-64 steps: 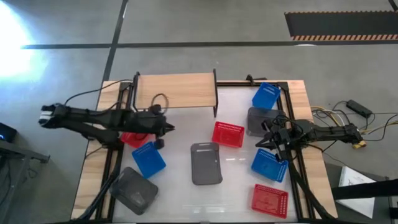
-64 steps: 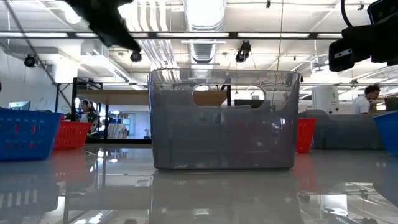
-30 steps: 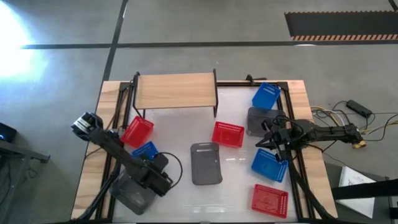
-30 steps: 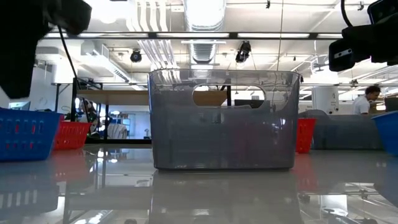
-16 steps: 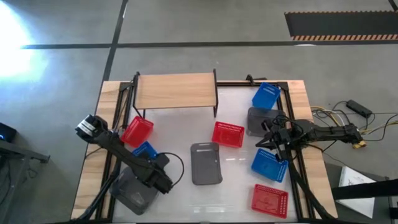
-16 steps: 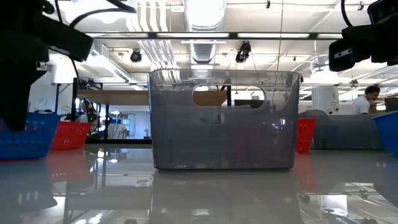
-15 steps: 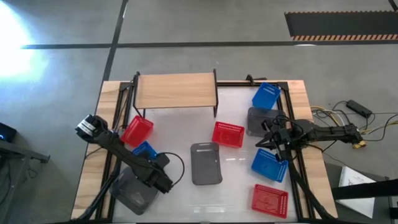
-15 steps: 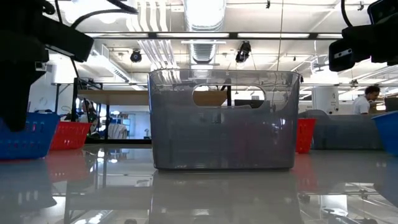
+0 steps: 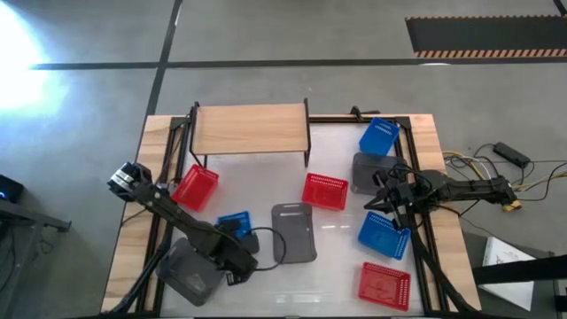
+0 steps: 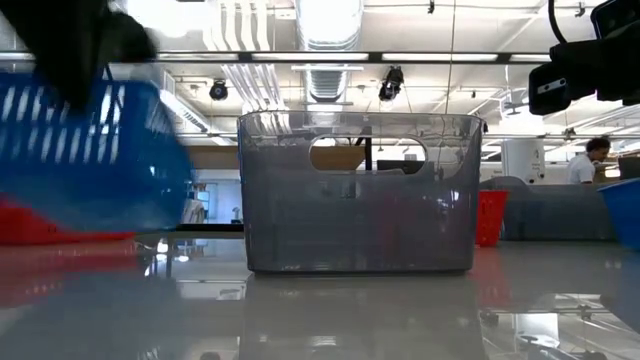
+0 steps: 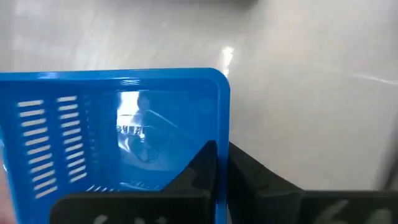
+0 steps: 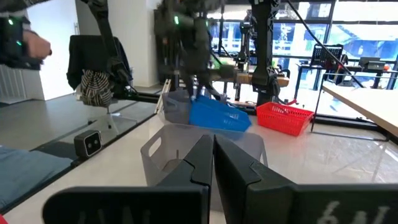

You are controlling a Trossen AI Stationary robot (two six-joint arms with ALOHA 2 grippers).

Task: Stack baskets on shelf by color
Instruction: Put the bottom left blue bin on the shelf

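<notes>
Now the left end effector (image 9: 236,251), at seven o'clock on the worktop (image 9: 337,266), pinches one wall of a blue basket (image 9: 234,223), lifting it clear, presumably for the shelf (image 9: 251,129) at eleven. The right end effector (image 9: 372,199) waits clenched, empty, at three o'clock.

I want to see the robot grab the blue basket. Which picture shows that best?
The left wrist view: the left gripper is shut on the wall of the blue basket, right up close. The high view shows that basket mostly hidden by the arm. In the low view it is big but blurry. In the right wrist view it is far off.
</notes>
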